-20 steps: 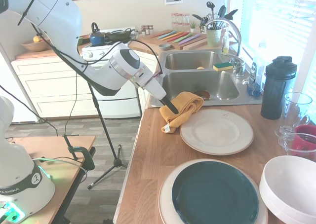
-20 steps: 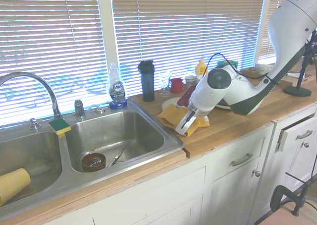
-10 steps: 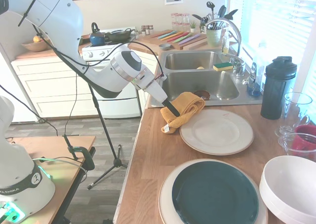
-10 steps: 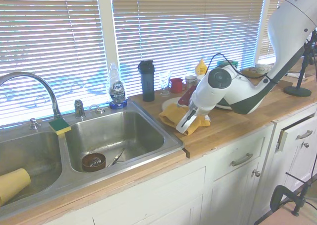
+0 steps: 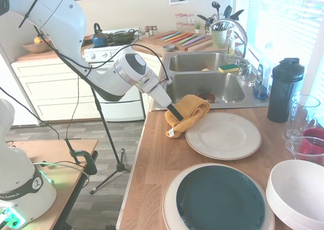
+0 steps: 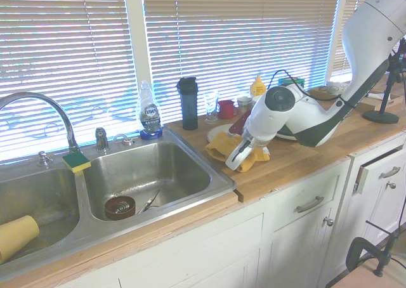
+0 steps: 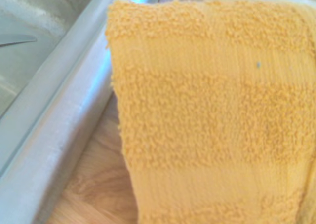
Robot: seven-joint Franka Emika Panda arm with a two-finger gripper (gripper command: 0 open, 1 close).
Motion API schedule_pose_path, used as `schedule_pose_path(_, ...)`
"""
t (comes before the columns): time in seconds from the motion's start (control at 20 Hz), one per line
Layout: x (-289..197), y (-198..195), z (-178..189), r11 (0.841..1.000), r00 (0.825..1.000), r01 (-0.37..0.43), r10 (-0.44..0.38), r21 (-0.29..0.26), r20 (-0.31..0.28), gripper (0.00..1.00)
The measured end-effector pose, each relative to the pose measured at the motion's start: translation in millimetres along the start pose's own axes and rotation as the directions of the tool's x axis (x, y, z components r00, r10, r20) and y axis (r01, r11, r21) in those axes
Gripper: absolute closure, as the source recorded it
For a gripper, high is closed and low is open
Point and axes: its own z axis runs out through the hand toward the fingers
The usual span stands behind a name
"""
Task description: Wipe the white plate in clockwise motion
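Observation:
The white plate (image 5: 223,135) lies flat on the wooden counter, right of a crumpled yellow towel (image 5: 188,110). My gripper (image 5: 176,112) comes down slanted from the left, with its dark fingers shut on the towel's left part, just off the plate's left rim. From the second exterior view the gripper (image 6: 235,162) presses into the towel (image 6: 255,156), and only a sliver of the plate (image 6: 216,133) shows behind it. The wrist view is filled by the towel (image 7: 212,120) beside the steel sink rim (image 7: 64,130).
A steel double sink (image 5: 202,88) lies just beyond the towel. A larger plate with a dark green centre (image 5: 220,199) and a deep white bowl (image 5: 298,192) stand nearer the camera. A black bottle (image 5: 284,90), a clear glass (image 5: 302,113) and a red cup (image 5: 316,139) stand by the window.
The gripper with the towel shifted slightly, and the white plate slid a little to the right.

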Motion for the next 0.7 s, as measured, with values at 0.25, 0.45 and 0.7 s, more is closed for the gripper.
schedule_pose_path(0.25, 3.0, 0.3, 0.9, 1.0, 0.999, -0.024, 0.025, -0.013, 0.024, 1.0)
schedule_pose_path(0.45, 11.4, 0.0, 1.9, 0.997, 0.993, -0.07, 0.073, -0.037, 0.096, 1.0)
schedule_pose_path(0.7, 30.8, 3.3, 1.8, 0.985, 0.952, -0.148, 0.165, -0.086, 0.257, 1.0)
